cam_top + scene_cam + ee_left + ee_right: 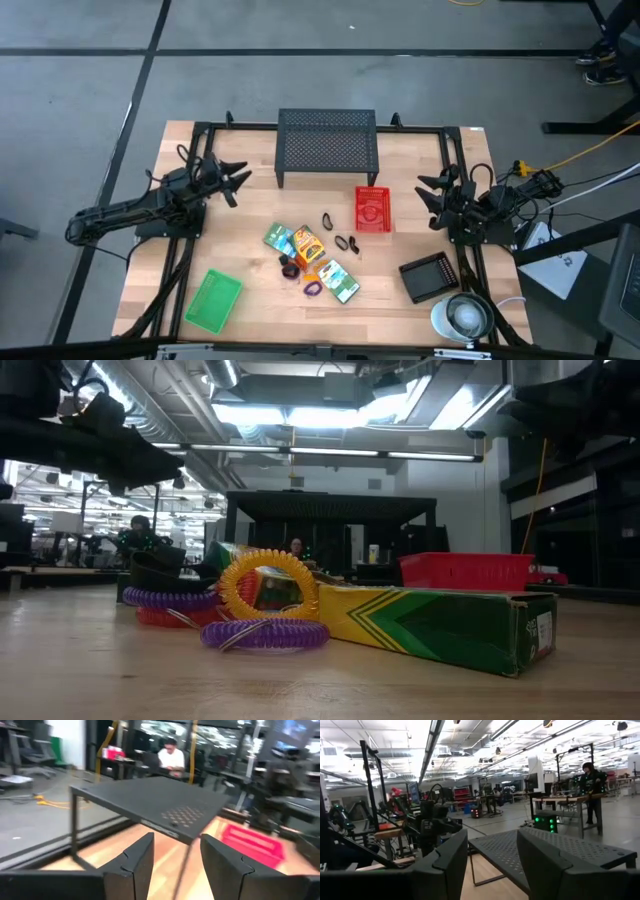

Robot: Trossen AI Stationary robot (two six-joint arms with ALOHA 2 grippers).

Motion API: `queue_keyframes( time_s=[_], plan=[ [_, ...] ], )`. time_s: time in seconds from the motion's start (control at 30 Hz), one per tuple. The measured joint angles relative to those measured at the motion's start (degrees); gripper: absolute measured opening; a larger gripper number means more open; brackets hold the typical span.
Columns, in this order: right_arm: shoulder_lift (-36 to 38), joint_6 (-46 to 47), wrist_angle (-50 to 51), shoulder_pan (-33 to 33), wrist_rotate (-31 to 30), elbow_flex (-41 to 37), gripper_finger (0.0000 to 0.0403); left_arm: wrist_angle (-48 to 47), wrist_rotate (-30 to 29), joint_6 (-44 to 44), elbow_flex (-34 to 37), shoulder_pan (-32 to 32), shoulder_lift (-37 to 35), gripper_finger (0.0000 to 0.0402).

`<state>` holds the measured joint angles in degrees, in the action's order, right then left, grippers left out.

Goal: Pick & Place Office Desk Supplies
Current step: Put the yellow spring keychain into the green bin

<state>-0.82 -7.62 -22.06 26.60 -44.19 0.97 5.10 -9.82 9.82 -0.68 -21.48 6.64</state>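
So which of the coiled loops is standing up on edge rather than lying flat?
The yellow loop: it stands upright, resting on the purple loop, which lies flat on the table like the other purple one.

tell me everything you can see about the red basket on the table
The red plastic basket is a small rectangular tray with low walls and a perforated or slatted floor, as far as the high view shows. It sits flat and upright on the wooden table, just in front of the right leg of the black mesh stand, apart from the loose supplies. It looks empty. Neither gripper touches it. In the low view its ribbed red wall rises behind the green box.
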Motion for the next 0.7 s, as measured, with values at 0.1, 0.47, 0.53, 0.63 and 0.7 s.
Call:
queue_keyframes(
  time_s=[0.1,0.47,0.53,0.63,0.7],
  plan=[
    [0.0,0.1,0.0,0.0,-0.5,0.0,0.0172,1.2,3.5,-0.2,0.0,0.6,1.6,0.0179],
    [0.0,-0.3,0.0,0.0,-3.4,0.0,0.0172,2.4,2.3,-9.2,-1.3,8.6,13.6,0.0200],
    [0.0,-0.3,0.0,0.0,-3.4,0.0,0.0172,3.5,1.2,-12.2,-3.2,10.4,16.0,0.0198],
    [0.0,-0.3,0.0,0.0,-3.4,0.0,0.0172,3.9,-1.4,-16.0,-5.6,12.8,19.8,0.0196],
    [0.0,-0.3,0.0,0.0,-3.4,0.0,0.0172,4.4,-2.9,-18.0,-7.1,14.0,22.4,0.0196]
  ],
)
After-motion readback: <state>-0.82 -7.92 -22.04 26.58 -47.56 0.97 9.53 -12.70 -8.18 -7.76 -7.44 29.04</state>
